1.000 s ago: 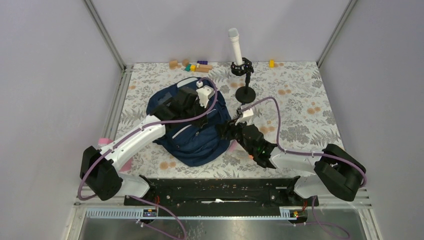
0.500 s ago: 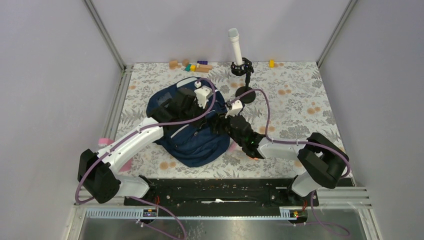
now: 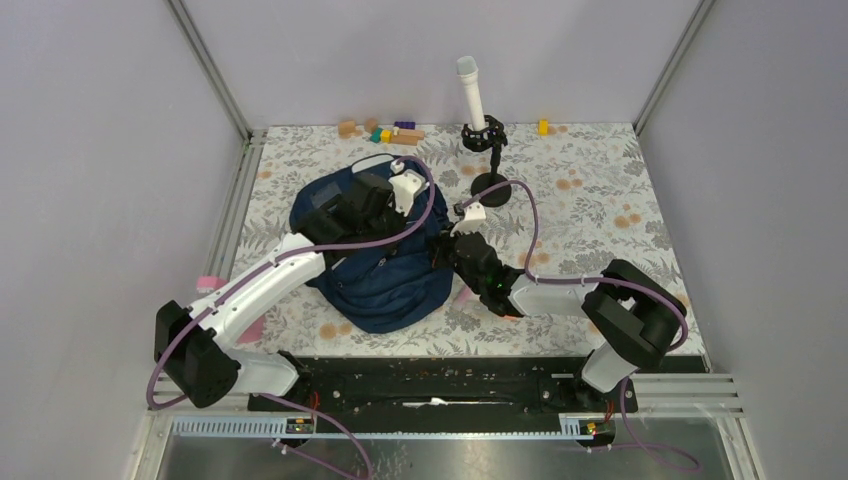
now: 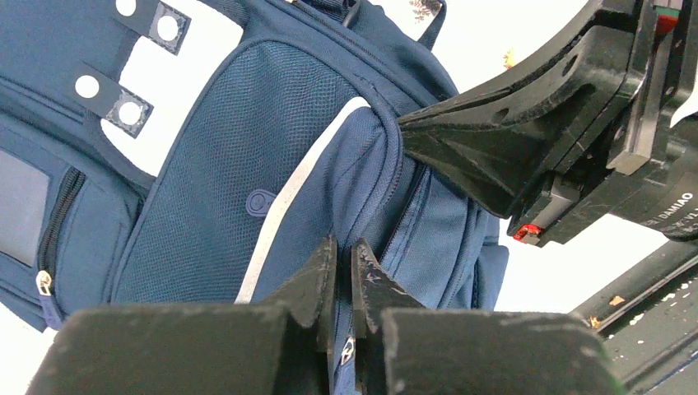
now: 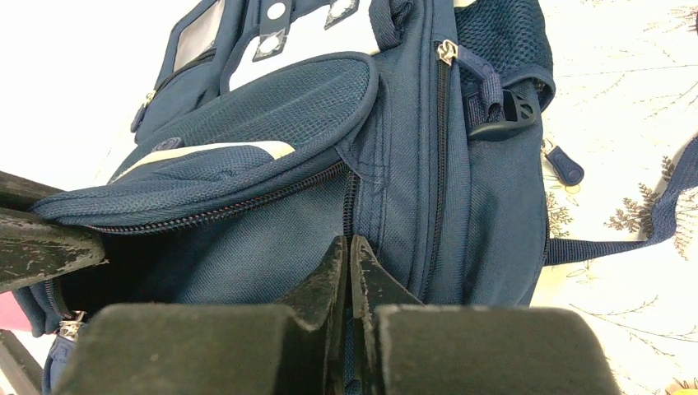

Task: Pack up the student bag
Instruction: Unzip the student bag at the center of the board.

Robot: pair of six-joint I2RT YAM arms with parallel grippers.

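While our left tool (image 4: 344, 247) stays pinched narrow against the bag (image 3: 385, 285), our right tool (image 5: 349, 243) has swung in from the side and snapped from wide to narrow at a zip seam on the bag's near flank; whether either nips cloth we cannot tell. We judge both are set to tug an opening apart, with packing not yet begun. The bag lies between the arms on the bench (image 3: 600, 200), which wears a flowered cloth. At the far edge sit blocks (image 3: 395, 132) and a stand (image 3: 490, 185); plain grey walls close three sides
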